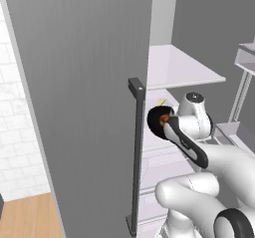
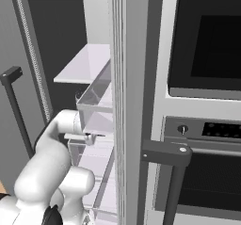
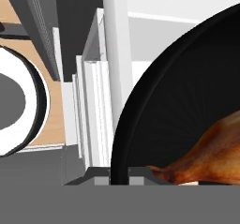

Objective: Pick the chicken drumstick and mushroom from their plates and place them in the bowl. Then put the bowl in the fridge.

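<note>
The black bowl (image 3: 178, 92) looms large in the hand view, with the glossy brown chicken drumstick (image 3: 211, 153) lying inside it. My gripper (image 3: 120, 177) is shut on the bowl's rim, one fingertip on each side. In the left base view the bowl (image 1: 152, 118) is held in the fridge opening, just past the door handle (image 1: 135, 157), and the drumstick (image 1: 163, 119) shows as an orange spot in it. The fridge (image 1: 84, 107) stands open, its white shelves (image 1: 179, 67) above and behind the bowl. The mushroom and the plates are out of view.
The left fridge door and its long dark handle stand close to the left of the bowl. The right door (image 2: 127, 101) carries clear bins (image 2: 96, 101). A black wall oven (image 2: 207, 36) with a bar handle (image 2: 172, 156) is to the right. Wooden floor (image 1: 30, 217) lies below left.
</note>
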Available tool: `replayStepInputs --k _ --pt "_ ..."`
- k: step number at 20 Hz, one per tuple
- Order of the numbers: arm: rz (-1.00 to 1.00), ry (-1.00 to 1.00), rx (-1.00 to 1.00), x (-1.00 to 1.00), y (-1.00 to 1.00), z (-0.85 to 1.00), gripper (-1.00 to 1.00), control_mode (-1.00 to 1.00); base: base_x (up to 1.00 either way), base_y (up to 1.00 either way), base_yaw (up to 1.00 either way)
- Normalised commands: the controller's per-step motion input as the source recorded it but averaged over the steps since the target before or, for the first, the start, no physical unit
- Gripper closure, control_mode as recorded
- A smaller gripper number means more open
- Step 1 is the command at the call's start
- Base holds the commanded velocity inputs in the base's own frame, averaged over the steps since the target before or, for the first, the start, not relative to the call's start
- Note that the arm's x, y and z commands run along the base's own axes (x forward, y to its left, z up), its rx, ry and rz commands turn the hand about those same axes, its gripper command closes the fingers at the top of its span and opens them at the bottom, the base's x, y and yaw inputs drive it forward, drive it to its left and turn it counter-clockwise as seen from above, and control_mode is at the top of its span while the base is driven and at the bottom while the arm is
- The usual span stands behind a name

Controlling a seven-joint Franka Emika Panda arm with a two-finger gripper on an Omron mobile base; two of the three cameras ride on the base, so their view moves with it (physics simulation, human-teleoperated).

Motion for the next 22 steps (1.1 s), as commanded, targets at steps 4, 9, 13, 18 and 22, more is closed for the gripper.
replayStepInputs --k 4,9,13,18,22 --pt "0.00 0.00 0.01 0.28 0.00 -0.09 1.00 -1.00 0.00 0.00 0.00" --pt "0.00 -0.01 0.04 0.54 0.00 0.00 1.00 -1.00 0.00 0.00 0.00" --pt "0.00 -0.01 0.03 0.52 0.00 -0.02 1.00 -1.00 0.00 0.00 0.00" --pt "0.00 0.00 0.00 0.29 0.00 -0.19 1.00 -1.00 0.00 0.00 0.00" --pt "0.00 0.00 0.00 0.10 0.00 -0.31 1.00 -1.00 0.00 0.00 0.00"
